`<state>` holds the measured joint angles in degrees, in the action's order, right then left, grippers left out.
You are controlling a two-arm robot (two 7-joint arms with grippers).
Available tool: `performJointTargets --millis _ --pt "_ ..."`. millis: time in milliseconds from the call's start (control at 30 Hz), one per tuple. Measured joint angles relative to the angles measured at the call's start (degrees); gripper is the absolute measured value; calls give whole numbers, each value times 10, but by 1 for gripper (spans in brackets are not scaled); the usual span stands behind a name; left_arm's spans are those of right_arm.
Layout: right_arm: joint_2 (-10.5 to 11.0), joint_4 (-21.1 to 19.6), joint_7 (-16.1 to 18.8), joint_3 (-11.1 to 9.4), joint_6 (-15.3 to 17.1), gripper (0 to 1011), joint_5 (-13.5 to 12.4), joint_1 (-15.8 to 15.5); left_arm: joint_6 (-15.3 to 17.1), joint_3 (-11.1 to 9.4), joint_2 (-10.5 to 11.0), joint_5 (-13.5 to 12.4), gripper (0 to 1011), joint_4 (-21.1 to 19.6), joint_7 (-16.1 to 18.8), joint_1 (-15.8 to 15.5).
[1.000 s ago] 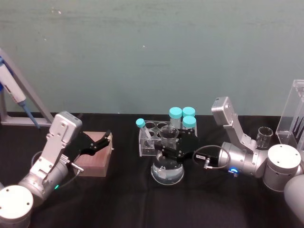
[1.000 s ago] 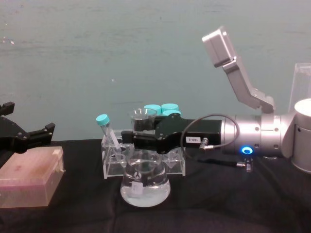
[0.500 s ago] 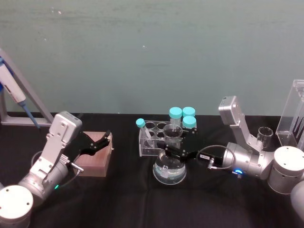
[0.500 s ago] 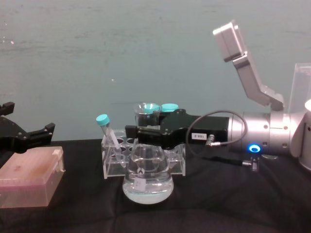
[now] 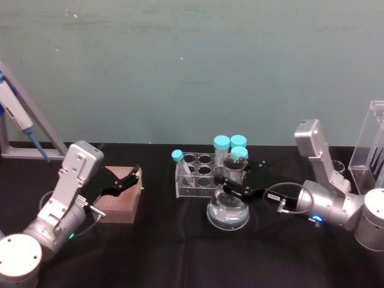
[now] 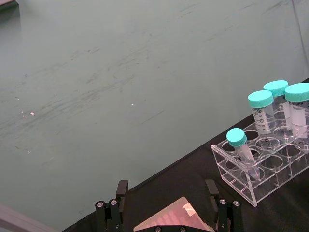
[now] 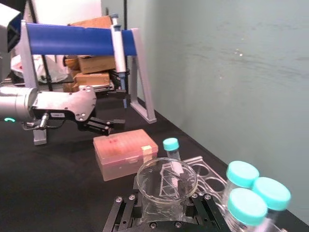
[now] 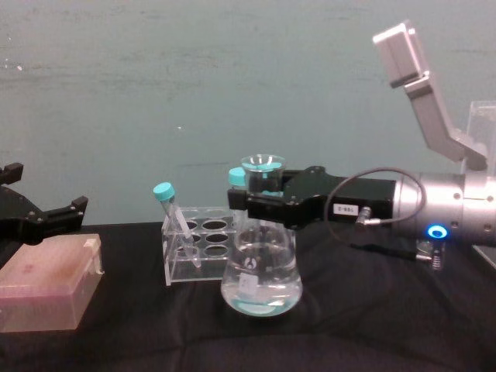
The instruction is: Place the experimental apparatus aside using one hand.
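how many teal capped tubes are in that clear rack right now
4. One small tube leans at the rack's left end; three wider capped tubes stand clustered at its right end, just behind the flask held by the right gripper.

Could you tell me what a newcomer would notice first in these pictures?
Mid-table, the right gripper is clamped on the neck of a conical flask holding clear liquid, just in front of the right end of a clear tube rack with teal-capped tubes. At far left, the open left gripper hovers over a pink tip box.
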<state>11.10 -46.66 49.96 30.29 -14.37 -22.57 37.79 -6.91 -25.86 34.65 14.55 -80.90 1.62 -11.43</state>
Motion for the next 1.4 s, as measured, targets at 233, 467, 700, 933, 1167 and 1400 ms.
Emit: performJointTargets --millis 233,467,700,933,1167,1400 --pt "22 -38 -30 -6 20 451 -9 -21 0 0 0 0 1000 0 0 0" --pt "44 -74 -56 -12 38 451 -15 -41 0 0 0 0 1000 0 0 0" --pt "63 -100 -84 -21 50 451 -17 -57 0 0 0 0 1000 0 0 0" --pt "74 -113 -114 -32 50 450 -15 -69 0 0 0 0 1000 0 0 0" --pt "80 -120 -142 -47 50 451 -7 -82 0 0 0 0 1000 0 0 0" --pt "86 -123 -160 -60 51 451 -1 -92 0 0 0 0 1000 0 0 0"
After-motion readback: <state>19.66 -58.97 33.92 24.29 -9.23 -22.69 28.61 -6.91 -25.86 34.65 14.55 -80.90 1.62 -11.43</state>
